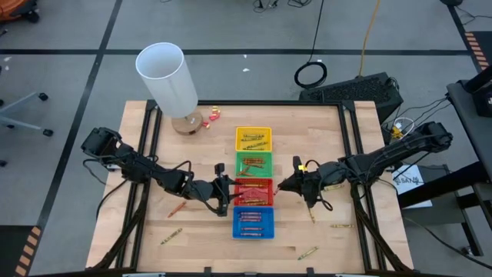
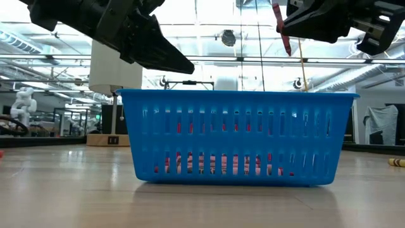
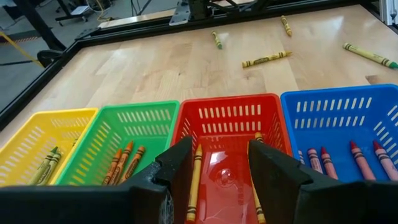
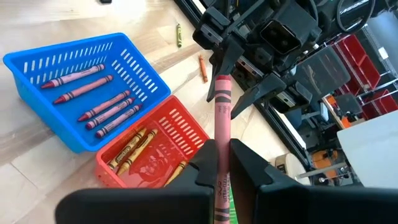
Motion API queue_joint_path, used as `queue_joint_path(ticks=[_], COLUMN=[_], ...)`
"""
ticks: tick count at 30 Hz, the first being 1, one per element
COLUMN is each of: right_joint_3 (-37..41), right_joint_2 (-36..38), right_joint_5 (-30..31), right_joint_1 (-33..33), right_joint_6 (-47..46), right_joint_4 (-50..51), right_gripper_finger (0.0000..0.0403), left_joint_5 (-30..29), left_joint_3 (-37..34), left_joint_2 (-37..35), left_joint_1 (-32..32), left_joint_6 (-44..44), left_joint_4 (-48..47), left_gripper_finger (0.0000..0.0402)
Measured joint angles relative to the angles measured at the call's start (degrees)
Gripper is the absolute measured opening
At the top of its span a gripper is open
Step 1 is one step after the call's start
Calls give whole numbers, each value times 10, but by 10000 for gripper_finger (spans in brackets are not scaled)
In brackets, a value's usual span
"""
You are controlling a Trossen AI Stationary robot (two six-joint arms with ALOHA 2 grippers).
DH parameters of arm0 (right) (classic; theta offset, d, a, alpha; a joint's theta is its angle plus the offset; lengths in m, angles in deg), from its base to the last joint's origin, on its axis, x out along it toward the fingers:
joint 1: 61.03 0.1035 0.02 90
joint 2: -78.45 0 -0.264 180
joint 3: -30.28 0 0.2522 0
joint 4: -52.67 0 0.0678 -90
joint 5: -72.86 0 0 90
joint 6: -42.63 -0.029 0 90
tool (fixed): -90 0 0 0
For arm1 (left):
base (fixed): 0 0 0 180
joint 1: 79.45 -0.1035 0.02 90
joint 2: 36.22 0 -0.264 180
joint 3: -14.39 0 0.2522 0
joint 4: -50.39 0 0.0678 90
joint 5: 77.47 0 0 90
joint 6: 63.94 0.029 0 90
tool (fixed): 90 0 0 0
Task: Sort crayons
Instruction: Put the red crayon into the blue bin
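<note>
Four trays stand in a row from far to near: yellow [image 1: 253, 139], green [image 1: 254, 163], red [image 1: 254, 190], blue [image 1: 253, 222]. Each holds a few crayons. My left gripper [image 3: 217, 180] is open at the red tray's [image 3: 231, 134] left side, with nothing between its fingers. My right gripper [image 4: 222, 163] hovers at that tray's right side [image 1: 280, 185], shut on a red crayon [image 4: 222, 106]. Loose crayons lie on the wood: an orange one [image 1: 177, 209] and olive ones [image 1: 171, 235] [image 1: 307, 252] [image 1: 340, 226]. My right gripper pinches the red crayon between its two fingers, on the paper wrap near its middle [image 4: 221, 146]. The crayon lies across the fingertips and juts out on both sides of them. In the low view the crayon [image 2: 281, 28] slants downward, lifted clear above the trays.
A tall white cylinder [image 1: 169, 77] on a wooden base stands at the far left, with small red and yellow bits [image 1: 211, 114] beside it. A black frame [image 1: 350, 115] borders the wooden table. The blue tray [image 2: 237, 136] fills the low view.
</note>
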Motion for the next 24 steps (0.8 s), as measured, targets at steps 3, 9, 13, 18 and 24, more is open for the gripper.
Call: queue_joint_path(ticks=[3,9,13,18,24], right_joint_3=[0,0,0,0,0], right_joint_2=[0,0,0,0,0], right_joint_5=[0,0,0,0,0], right_joint_1=[0,0,0,0,0], right_joint_6=[-37,-165,-272,-369,-433], right_joint_4=[0,0,0,0,0], right_gripper_finger=[9,9,9,9,9], left_joint_5=[0,0,0,0,0], left_joint_3=[0,0,0,0,0], left_joint_2=[0,0,0,0,0], left_joint_1=[0,0,0,0,1], left_joint_6=[0,0,0,0,-15], left_joint_4=[2,6,6,6,5], left_gripper_finger=[157,157,157,157,157])
